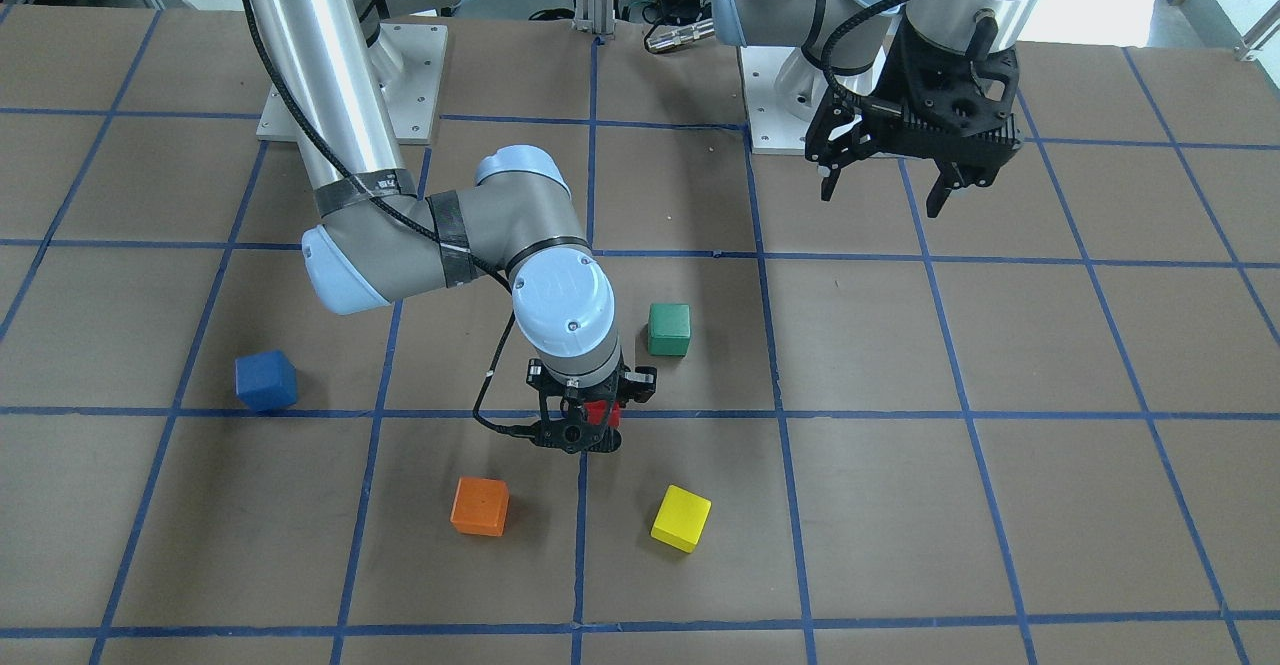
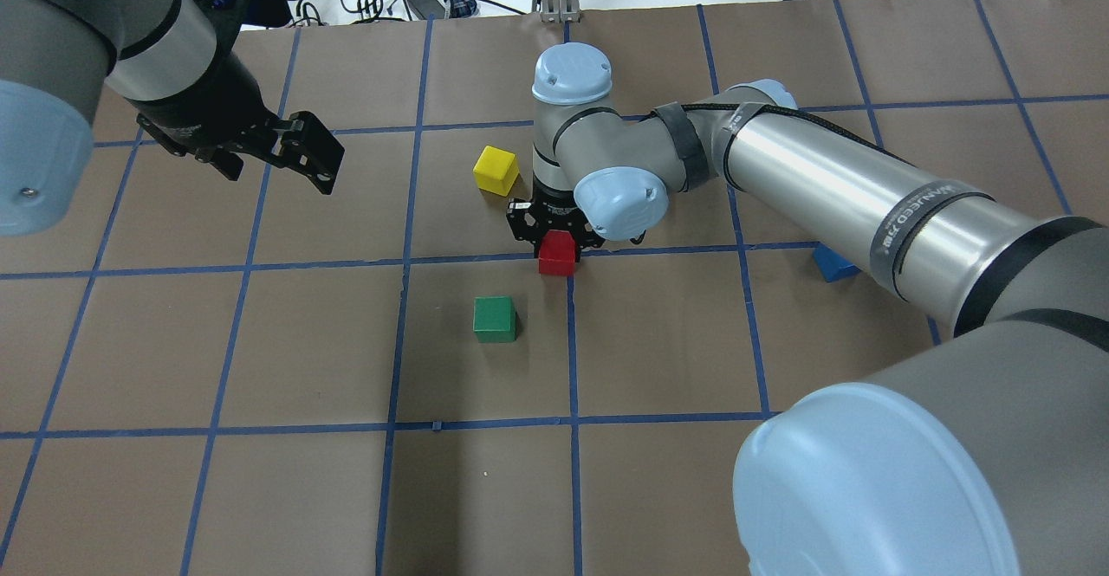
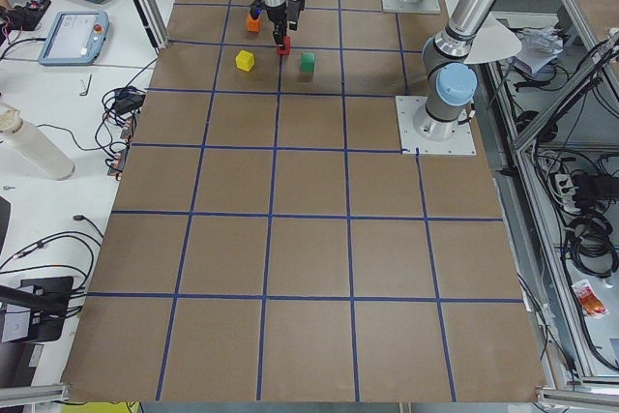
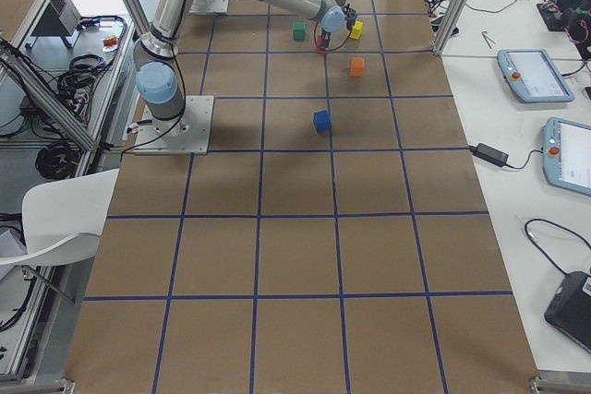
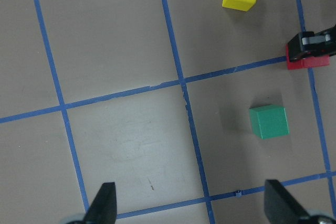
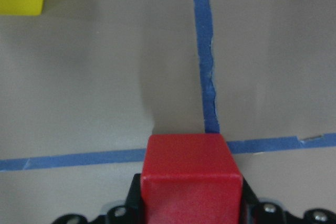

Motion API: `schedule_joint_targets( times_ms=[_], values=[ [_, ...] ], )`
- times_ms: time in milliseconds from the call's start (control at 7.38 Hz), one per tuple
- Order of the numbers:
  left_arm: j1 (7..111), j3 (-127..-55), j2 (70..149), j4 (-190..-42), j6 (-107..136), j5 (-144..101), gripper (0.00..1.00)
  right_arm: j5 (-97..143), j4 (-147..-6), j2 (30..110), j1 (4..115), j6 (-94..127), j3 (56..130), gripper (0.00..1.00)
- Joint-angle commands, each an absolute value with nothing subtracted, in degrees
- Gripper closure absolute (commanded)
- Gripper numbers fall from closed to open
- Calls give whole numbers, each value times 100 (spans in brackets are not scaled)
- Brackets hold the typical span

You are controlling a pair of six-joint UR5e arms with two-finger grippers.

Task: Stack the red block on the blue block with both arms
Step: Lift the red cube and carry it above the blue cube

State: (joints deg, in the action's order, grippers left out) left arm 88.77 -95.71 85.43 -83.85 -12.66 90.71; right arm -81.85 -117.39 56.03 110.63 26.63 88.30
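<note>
The red block [image 1: 603, 413] sits between the fingers of my right gripper [image 1: 588, 427], which is shut on it close to the table, over a blue tape crossing. It shows in the overhead view [image 2: 558, 254] and fills the bottom of the right wrist view [image 6: 191, 177]. I cannot tell whether it is lifted. The blue block [image 1: 266, 381] stands alone well to the robot's right of it, partly hidden by the right arm in the overhead view [image 2: 833, 262]. My left gripper [image 1: 880, 200] hangs open and empty high above the table, far from both blocks.
A green block [image 1: 668, 330] stands just on the robot's side of the red block. A yellow block [image 1: 681, 518] and an orange block [image 1: 479, 506] lie on the far side. The right arm's elbow [image 1: 430, 235] reaches high over the table.
</note>
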Motion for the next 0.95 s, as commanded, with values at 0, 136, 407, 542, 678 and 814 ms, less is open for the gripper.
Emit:
schedule_joint_targets(
  times_ms=[0,136,407,542,678,814],
  values=[
    [8877,-9571,8543,-8385,-1266,9062,0,-8218,-11149,5913,10935,2593,8571,100],
    [8886,-9571,8543,-8385,-1257,9053,0,-8296,-10509,6080,10725,2471,8274,100],
    [8886,-9571,8543,-8385,-1257,9044,0,-8314,-9452,6475,9945,1832,7990,100],
    [8886,-9571,8552,-8385,-1257,9035,0,-8593,-9300,6660,9566,1524,8041,100],
    [8886,-9571,8560,-8385,-1248,9026,0,-8744,-9168,6732,9267,1146,8120,100],
    [8886,-9563,8578,-8376,-1248,9026,0,-8971,-9123,6811,8985,655,8286,100]
  ],
)
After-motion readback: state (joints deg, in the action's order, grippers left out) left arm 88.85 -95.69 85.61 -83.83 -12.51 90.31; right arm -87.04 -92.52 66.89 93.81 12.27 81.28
